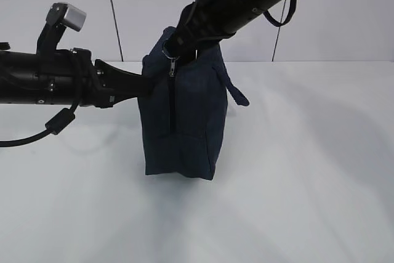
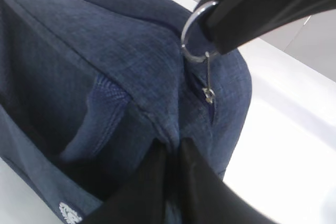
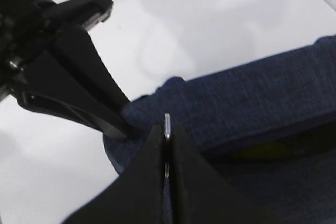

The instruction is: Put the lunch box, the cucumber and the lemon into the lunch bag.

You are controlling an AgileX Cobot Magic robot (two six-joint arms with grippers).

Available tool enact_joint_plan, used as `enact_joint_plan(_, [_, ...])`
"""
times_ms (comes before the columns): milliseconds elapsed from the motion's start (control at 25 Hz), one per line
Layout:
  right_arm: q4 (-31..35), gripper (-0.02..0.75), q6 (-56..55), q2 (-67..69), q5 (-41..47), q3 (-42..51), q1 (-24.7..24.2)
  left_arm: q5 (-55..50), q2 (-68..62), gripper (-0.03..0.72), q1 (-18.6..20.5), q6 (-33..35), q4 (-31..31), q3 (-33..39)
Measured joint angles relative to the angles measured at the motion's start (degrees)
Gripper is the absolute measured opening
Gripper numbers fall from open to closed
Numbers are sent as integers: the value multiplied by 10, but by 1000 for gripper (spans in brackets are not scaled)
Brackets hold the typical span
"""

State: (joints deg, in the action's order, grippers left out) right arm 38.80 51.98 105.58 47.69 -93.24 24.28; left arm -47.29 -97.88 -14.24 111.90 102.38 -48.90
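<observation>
The dark navy lunch bag (image 1: 191, 121) stands upright on the white table. Its zipper (image 1: 171, 106) runs down the end that faces the exterior view. My left gripper (image 1: 146, 84) reaches in from the left and is shut on a fold of the bag's fabric (image 2: 170, 137) at its upper edge. My right gripper (image 1: 175, 52) comes down from the upper right and is shut on the silver ring pull (image 2: 192, 35), whose thin edge (image 3: 167, 121) shows between the jaws. A dark gap (image 3: 273, 148) runs along the bag's top. The lunch box and cucumber are out of view, but a bit of yellow, likely the lemon, shows inside the bag.
The white table (image 1: 308, 183) stretches around the bag, with a pale wall behind it. The bag's strap handle (image 1: 237, 93) hangs off its right side. The left arm's cable (image 1: 58, 121) loops below that arm.
</observation>
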Motion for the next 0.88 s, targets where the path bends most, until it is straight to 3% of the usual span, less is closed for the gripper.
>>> enact_joint_plan(880, [84,20,37,0,66,0,-26,-33,0,12,0,-3,2,0])
